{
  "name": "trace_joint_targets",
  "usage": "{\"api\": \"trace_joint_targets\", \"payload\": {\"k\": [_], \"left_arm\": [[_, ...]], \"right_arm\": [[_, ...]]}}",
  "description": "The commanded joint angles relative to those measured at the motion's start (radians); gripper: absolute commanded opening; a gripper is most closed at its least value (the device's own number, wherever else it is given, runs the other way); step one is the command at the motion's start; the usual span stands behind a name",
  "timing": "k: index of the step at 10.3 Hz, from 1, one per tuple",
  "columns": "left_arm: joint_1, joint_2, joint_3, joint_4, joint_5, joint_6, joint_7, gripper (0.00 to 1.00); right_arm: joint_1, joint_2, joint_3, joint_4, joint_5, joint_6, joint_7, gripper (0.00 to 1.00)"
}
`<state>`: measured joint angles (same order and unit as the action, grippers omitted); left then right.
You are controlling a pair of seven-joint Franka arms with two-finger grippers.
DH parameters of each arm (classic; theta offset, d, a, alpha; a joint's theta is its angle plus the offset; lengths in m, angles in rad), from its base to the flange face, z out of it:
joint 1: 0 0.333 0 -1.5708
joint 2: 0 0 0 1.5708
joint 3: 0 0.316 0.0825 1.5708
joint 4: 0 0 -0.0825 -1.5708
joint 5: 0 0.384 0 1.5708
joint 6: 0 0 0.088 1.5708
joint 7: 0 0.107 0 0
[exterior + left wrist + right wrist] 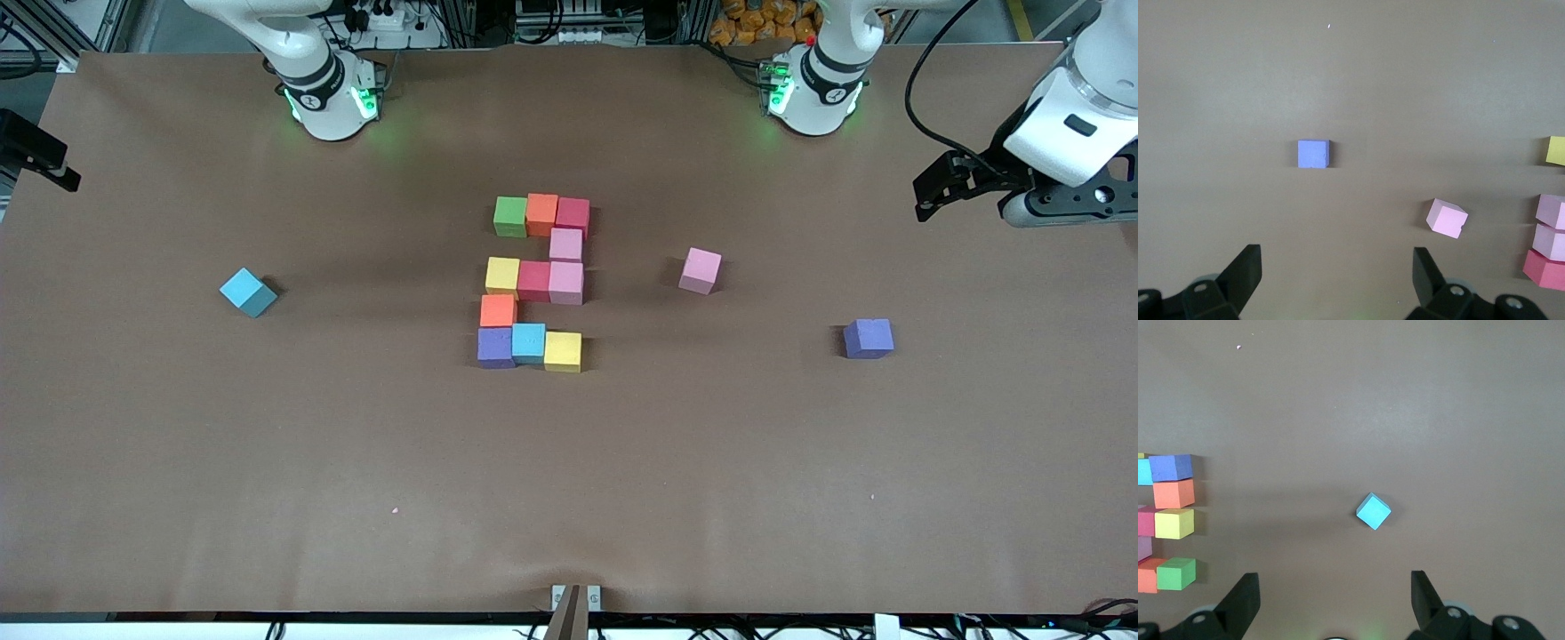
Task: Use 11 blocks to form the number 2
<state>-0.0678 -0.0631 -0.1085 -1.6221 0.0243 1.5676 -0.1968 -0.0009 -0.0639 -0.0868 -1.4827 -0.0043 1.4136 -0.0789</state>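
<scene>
A blocky number 2 (534, 283) of eleven coloured blocks is shown at the middle of the tabletop (569, 498), three wide and five tall, its cubes set edge to edge; by the count, the figure is judged complete. Nearest the front edge lies its bottom row of purple, light blue and yellow; the orange, the yellow-red-pink row and the single pink follow, and the green-orange-red row lies nearest the robots' edge. Three spare cubes are left apart from it: a purple cube (868, 338) and a pink cube (700, 270) toward the left arm's end, and a light blue cube (248, 292) toward the right arm's end. The left gripper (933, 191) is held in the air over its end of the tabletop, jaws spread wide and empty. The right gripper (1335, 603) is likewise wide and empty above the light blue cube's area, so each spare lies closest to its own arm.
</scene>
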Motion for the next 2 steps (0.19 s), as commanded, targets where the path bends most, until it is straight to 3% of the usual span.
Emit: {"api": "trace_joint_targets", "payload": {"k": [1,2], "left_arm": [[-0.003,0.013,0.004,0.031,0.005,-0.023,0.019,1.0],[-0.001,0.014,0.004,0.031,0.005,-0.024,0.017,1.0]], "right_arm": [[-0.007,0.007,0.005,0.019,0.003,-0.009,0.014,1.0],[-0.008,0.007,0.005,0.019,0.003,-0.009,0.013,1.0]]}}
